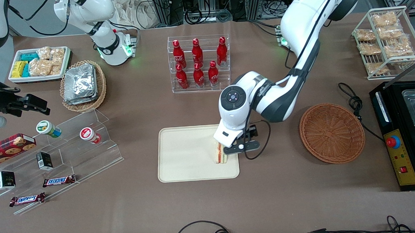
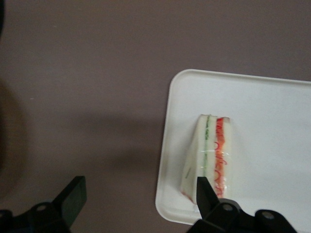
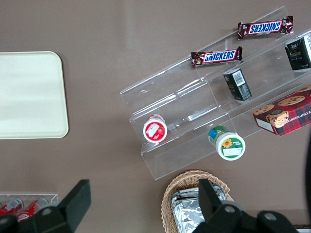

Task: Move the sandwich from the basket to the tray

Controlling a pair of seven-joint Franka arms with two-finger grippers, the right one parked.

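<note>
The sandwich stands on its edge on the cream tray, near the tray's edge toward the working arm's end. My left gripper hangs high above that edge, open and holding nothing. In the left wrist view the gripper is spread wide. One of its fingers is beside the sandwich over the tray, and the other is over bare table. The reddish-brown basket lies empty toward the working arm's end.
A clear rack of red bottles stands farther from the front camera than the tray. An acrylic step stand with snacks lies toward the parked arm's end. A black machine and a cable are beside the basket.
</note>
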